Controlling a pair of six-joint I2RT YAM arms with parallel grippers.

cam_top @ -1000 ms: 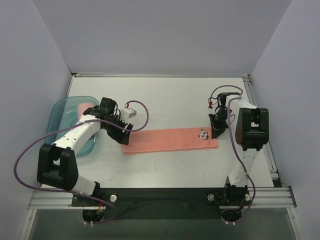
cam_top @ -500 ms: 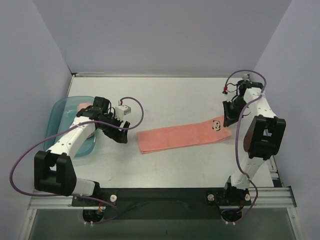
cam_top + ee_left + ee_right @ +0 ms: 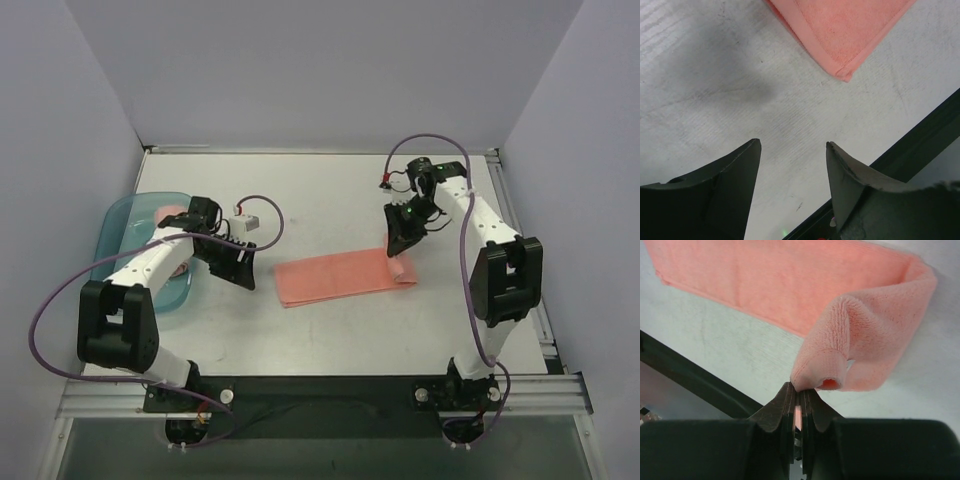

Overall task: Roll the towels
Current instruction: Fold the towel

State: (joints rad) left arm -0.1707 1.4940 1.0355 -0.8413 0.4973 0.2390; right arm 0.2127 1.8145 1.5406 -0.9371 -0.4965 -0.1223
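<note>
A salmon-pink towel (image 3: 335, 279) lies flat mid-table, its right end lifted and curled back over itself (image 3: 401, 268). My right gripper (image 3: 400, 246) is shut on that end; the right wrist view shows the fabric edge pinched at the jaw tips (image 3: 800, 390), with the towel (image 3: 790, 285) looping away from them. My left gripper (image 3: 245, 270) is open just left of the towel and holds nothing. In the left wrist view the gripper (image 3: 793, 145) stands over bare table, short of the towel's corner (image 3: 840, 30). Another pink towel (image 3: 168, 213) lies in the teal tray, partly hidden by the left arm.
The translucent teal tray (image 3: 112, 225) stands at the left edge under the left arm. Enclosure walls stand on three sides of the table. A black rail (image 3: 330, 390) runs along the near edge and also shows close to the left fingers (image 3: 920, 135).
The towel slid right, away from the left gripper. The right gripper then swung back left with the towel's right end, folding it over. The left arm stayed almost in place.
</note>
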